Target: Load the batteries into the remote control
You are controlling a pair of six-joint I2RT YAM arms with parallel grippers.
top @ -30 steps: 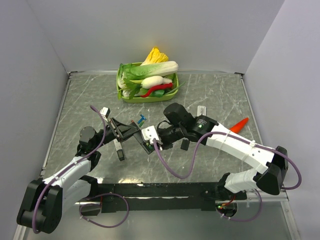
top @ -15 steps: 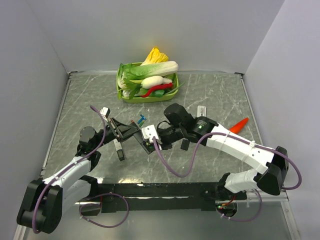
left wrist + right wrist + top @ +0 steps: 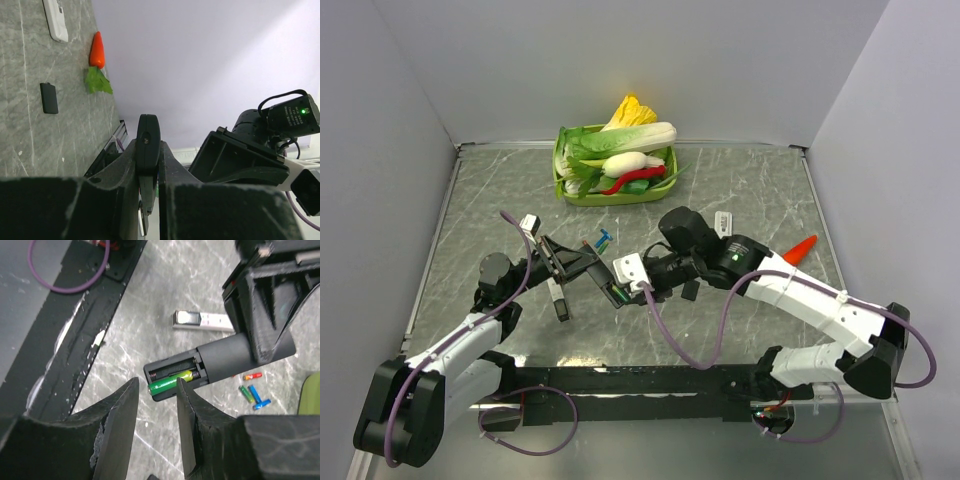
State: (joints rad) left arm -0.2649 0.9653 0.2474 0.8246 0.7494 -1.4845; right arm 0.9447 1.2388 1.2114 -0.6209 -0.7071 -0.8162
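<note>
Over the worktop [image 3: 500,190], remote control [image 3: 235,357] was clamped in the shut left tool [image 3: 148,170], open bay [image 3: 170,369] presented to the right tool [image 3: 156,385] for loading. One green battery [image 3: 167,383] lay in the bay. Right tool stood parted astride it, holding nothing. Loose spare batteries [image 3: 603,240] lay at twelve o'clock.

Top external: high above the near edge, looking down over the whole table [image 3: 760,180]. Left wrist: close, tilted, sighting across table toward a wall [image 3: 210,60]. Right wrist: close, looking down at table. Shared by all three: remote control [image 3: 220,360].
</note>
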